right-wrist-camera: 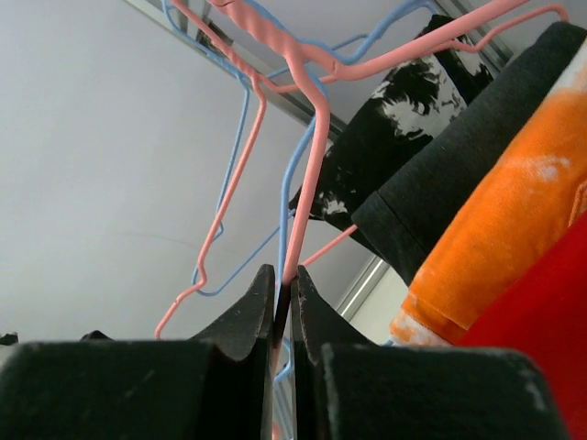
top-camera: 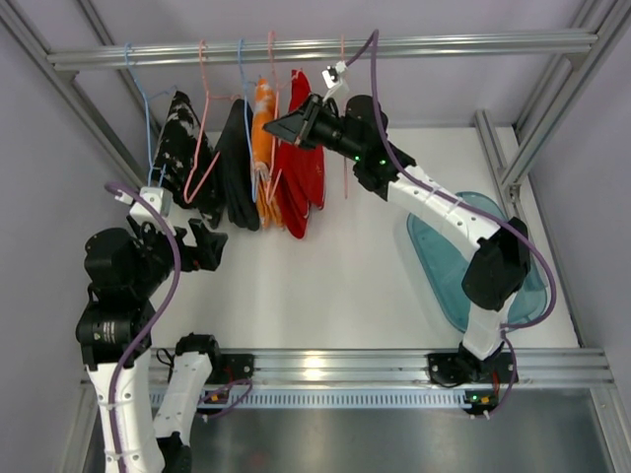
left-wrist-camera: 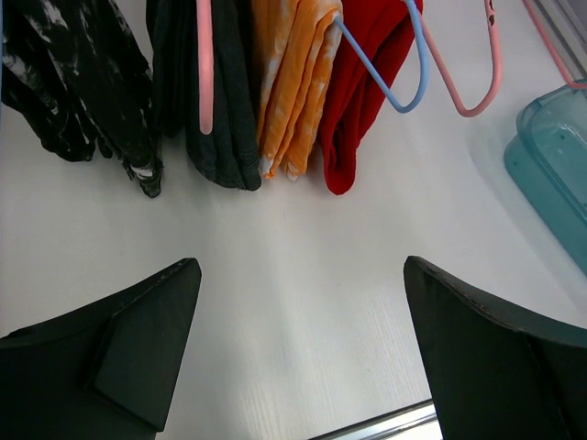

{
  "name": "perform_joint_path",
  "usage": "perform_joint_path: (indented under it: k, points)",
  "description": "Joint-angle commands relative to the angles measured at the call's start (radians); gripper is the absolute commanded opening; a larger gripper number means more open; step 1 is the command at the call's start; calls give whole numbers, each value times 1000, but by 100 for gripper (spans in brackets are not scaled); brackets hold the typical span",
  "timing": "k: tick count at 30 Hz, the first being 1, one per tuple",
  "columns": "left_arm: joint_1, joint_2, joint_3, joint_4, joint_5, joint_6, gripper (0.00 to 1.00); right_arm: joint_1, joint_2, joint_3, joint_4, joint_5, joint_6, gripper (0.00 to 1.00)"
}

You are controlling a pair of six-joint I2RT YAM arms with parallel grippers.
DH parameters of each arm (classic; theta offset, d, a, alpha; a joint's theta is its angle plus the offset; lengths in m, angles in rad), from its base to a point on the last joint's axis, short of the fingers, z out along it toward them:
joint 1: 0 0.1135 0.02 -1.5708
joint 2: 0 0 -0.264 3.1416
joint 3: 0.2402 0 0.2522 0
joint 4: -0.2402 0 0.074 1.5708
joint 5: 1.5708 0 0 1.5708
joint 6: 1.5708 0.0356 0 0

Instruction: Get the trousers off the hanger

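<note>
The red trousers (top-camera: 302,177) and the orange trousers with white markings (top-camera: 262,148) hang side by side on hangers from the top rail (top-camera: 444,45). My right gripper (top-camera: 276,126) is up at the hangers and shut on the wire of a pink hanger (right-wrist-camera: 316,156); the orange trousers (right-wrist-camera: 514,211) and the red trousers (right-wrist-camera: 541,339) are to its right in the right wrist view. My left gripper (top-camera: 209,246) is open and empty high over the table, short of the clothes. Its view shows the red trousers (left-wrist-camera: 367,82) and the orange trousers (left-wrist-camera: 293,82) ahead.
A black garment (top-camera: 237,163) and a black-and-white patterned one (top-camera: 177,148) hang left of the orange trousers. A teal tray (top-camera: 444,256) lies at the right under my right arm. Blue (left-wrist-camera: 404,82) and pink (left-wrist-camera: 477,82) hangers dangle by the red trousers.
</note>
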Motion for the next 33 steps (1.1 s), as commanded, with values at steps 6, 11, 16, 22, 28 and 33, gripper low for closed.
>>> perform_joint_path:
  k: [6, 11, 16, 22, 28, 33]
  points:
    - [2, 36, 49, 101, 51, -16, 99, -20, -132, 149, 283, -87, -74, 0]
    - [2, 57, 75, 111, 76, -13, 99, -20, -195, 90, 267, -107, -61, 0]
    - [2, 84, 105, 125, 129, -22, 98, -20, -265, -42, 250, -138, -37, 0]
    - [2, 117, 174, 164, 302, -81, 97, -20, -379, -215, 281, -219, -28, 0]
    - [2, 148, 153, 370, 496, -271, 95, -39, -511, -346, 237, -313, -38, 0]
    - [2, 194, 98, 606, 530, -510, 95, -76, -618, -392, 125, -362, -75, 0]
